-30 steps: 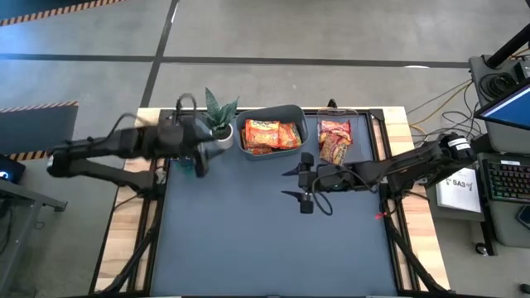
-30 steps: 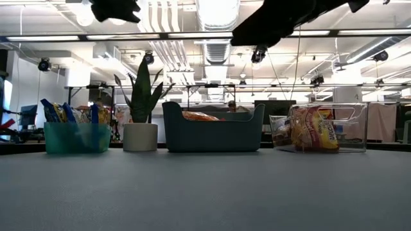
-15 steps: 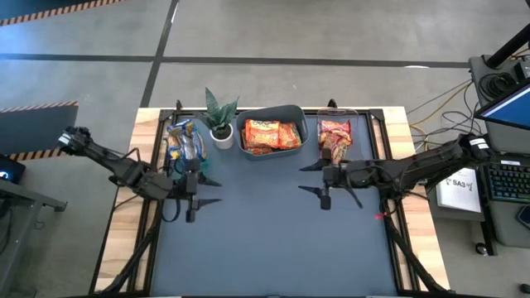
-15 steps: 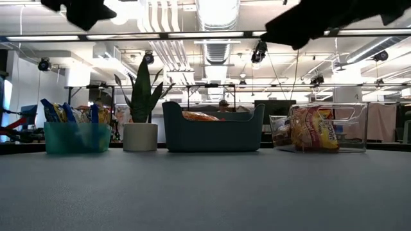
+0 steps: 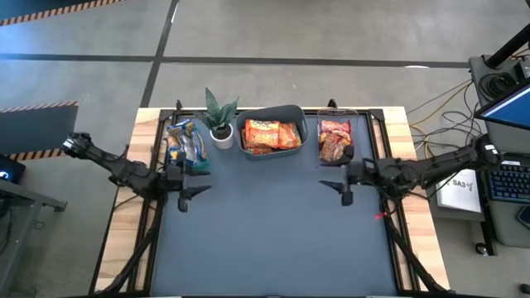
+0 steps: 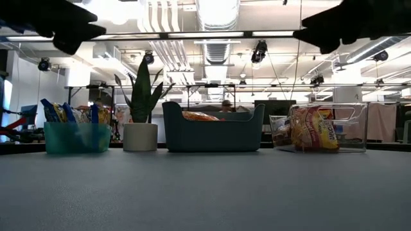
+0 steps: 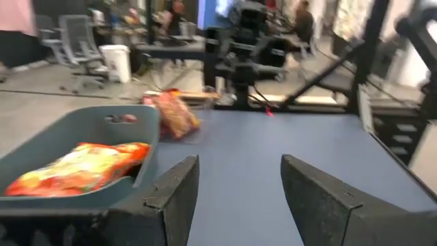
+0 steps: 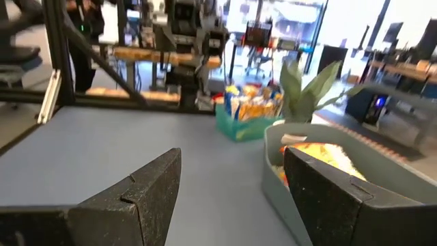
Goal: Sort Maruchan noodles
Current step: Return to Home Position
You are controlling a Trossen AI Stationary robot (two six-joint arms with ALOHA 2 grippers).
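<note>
Noodles are all in bins along the back edge of the table.
- Blue packets: standing on end in the teal bin, left end of the row.
- Orange packets: lying flat in the dark blue-grey bin, centre.
- Red packets: in the clear bin, right end.
- Potted plant sits between the teal and blue-grey bins, just beside both.

My left claw is just in front of the teal bin and points toward table centre. Its fingers are partly open with nothing between them. The blue packets are just behind it, not touching. Looking past its fingers, I see the blue-grey bin close by with an orange packet inside, and the red packets farther off.

My right claw faces it from the other side, at the clear bin's front edge as seen from above. It is also released and empty. The red packets are just behind it, no contact. Its camera looks across at the blue-grey bin, plant and teal bin.

The claws are well apart with bare table between them. In the low view both arms are only dark shapes along the top, above the bin rims.
</note>
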